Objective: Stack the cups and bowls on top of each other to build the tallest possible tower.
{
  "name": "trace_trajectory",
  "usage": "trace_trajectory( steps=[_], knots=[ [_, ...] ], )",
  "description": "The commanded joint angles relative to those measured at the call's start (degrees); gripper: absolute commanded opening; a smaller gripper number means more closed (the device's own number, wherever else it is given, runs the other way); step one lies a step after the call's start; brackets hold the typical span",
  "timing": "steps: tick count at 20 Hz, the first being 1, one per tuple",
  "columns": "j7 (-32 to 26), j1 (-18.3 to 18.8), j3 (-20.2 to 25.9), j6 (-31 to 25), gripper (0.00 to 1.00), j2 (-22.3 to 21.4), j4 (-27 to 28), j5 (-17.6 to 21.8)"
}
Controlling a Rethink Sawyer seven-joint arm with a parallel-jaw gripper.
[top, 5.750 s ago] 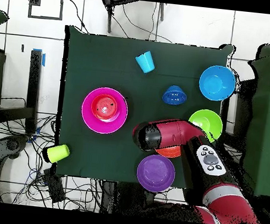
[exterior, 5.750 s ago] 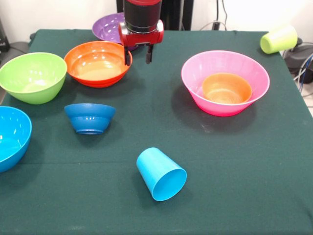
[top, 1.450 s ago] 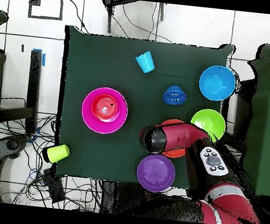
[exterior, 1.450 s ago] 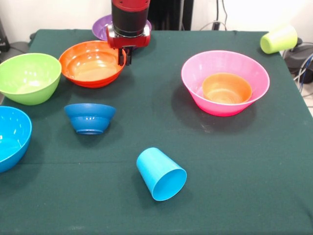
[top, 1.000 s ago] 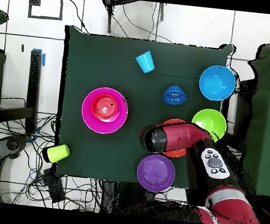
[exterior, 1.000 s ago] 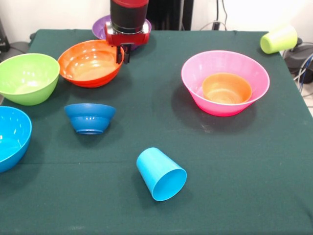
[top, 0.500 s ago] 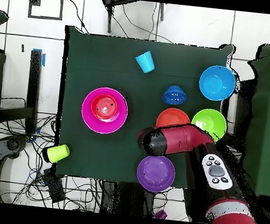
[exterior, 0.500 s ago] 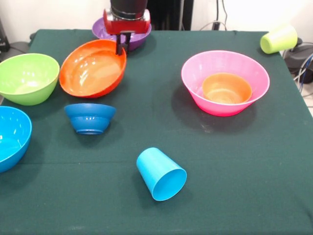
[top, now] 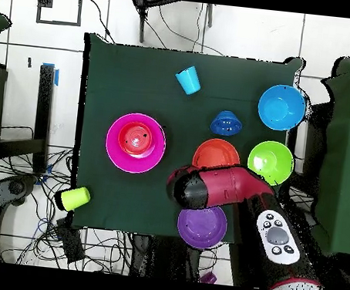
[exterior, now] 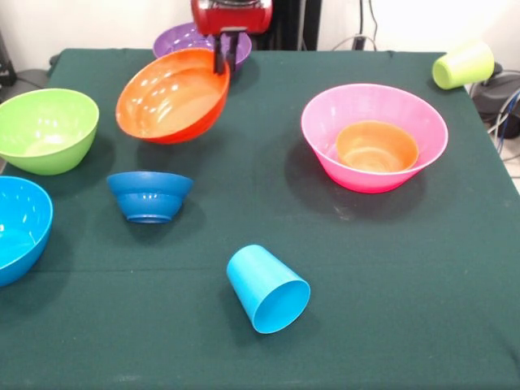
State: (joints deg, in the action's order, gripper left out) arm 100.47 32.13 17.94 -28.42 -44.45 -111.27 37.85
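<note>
My gripper (exterior: 225, 58) is shut on the rim of the large orange bowl (exterior: 172, 96) and holds it tilted above the table; the bowl also shows in the overhead view (top: 216, 154). The large pink bowl (exterior: 374, 136) stands at the right with the small orange bowl (exterior: 377, 146) inside it. The purple bowl (exterior: 188, 39) lies behind the gripper. The lime green bowl (exterior: 47, 128) and the sky blue bowl (exterior: 20, 227) stand at the left. The small dark blue bowl (exterior: 149, 195) lies on its side. The sky blue cup (exterior: 267, 289) lies on its side at the front. The yellow-green cup (exterior: 463, 65) lies at the far right corner.
The dark green cloth covers the table (exterior: 406, 268). Cables and equipment (exterior: 500, 97) lie beyond the right edge. In the overhead view the arm (top: 228, 189) reaches over the table between the purple bowl (top: 202, 225) and the orange bowl.
The gripper has closed on the orange bowl's rim, risen and shifted right. The bowl has left the table and hangs tilted.
</note>
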Motion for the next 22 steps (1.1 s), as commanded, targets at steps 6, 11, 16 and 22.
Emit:
trace_trajectory(
  steps=[6, 11, 16, 22],
  knots=[
    [-0.95, -2.37, 7.94, -3.76, 0.00, -7.57, -7.58, -7.71],
    [-2.44, -2.34, 9.89, -7.15, 0.00, -9.59, -7.71, -11.57],
    [-1.21, -4.02, 10.08, -8.74, 0.00, -11.86, -8.49, -14.18],
    [-0.86, -5.55, 10.46, -11.27, 0.00, -15.32, -10.02, -17.34]
  ],
)
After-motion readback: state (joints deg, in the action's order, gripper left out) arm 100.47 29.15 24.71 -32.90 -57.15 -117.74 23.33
